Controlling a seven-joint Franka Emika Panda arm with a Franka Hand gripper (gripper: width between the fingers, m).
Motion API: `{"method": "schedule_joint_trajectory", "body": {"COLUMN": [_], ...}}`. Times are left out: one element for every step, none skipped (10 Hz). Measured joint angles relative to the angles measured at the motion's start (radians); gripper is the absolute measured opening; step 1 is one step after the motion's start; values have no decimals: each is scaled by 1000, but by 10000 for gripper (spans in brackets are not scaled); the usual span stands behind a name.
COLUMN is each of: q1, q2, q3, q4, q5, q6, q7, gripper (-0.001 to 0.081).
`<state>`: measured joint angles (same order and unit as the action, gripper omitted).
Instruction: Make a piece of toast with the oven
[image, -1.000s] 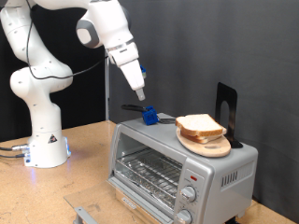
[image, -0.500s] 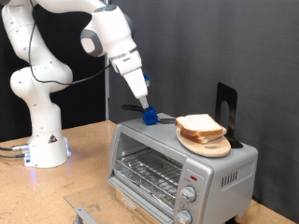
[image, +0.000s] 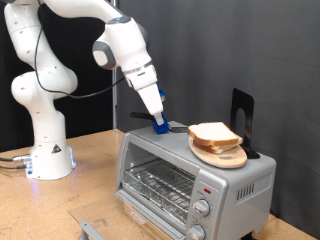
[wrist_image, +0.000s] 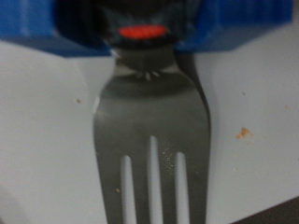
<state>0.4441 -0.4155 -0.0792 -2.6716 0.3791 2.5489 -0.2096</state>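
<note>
A: From the side, where is everything?

B: The oven (image: 193, 180) stands on the desk (image: 95, 175), its glass door open. On its roof sits a round wooden board (image: 222, 155) with two slices of bread (image: 213, 134) on top, towards the exterior view's right. The gripper (image: 159, 123) is down at the blue handle (image: 159, 125) of a fork lying on the roof, well to the left of the bread.

A: And the wrist camera?

B: It adds what the side view misses: the fork (wrist_image: 152, 140) close up, steel tines lying flat on the pale metal, with the blue handle (wrist_image: 224, 33) and an orange-red spot across the frame. A few crumbs (wrist_image: 243, 133) lie beside it. No bread or door shows there.

A: The fingers?

B: They're at the handle, but whether they're clamped on it or released, I cannot tell; the side view is too small and the wrist view too blurred.
</note>
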Motion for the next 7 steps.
{"method": "schedule_joint_trajectory", "body": {"q1": [11,18,20,22,22,22,22], "q2": [5,8,14,19,22,23,23], "q3": [1,2,4,7,9,11,11], "q4": [-1,-3,-4,-6,-10,-15,-20], "q5": [9,12,13,13,13,14,14], "q6": [10,15,17,17,17,18,19], "q7": [0,0,1,4,6,9,11], "gripper": [803,803,803,803,803,803,803]}}
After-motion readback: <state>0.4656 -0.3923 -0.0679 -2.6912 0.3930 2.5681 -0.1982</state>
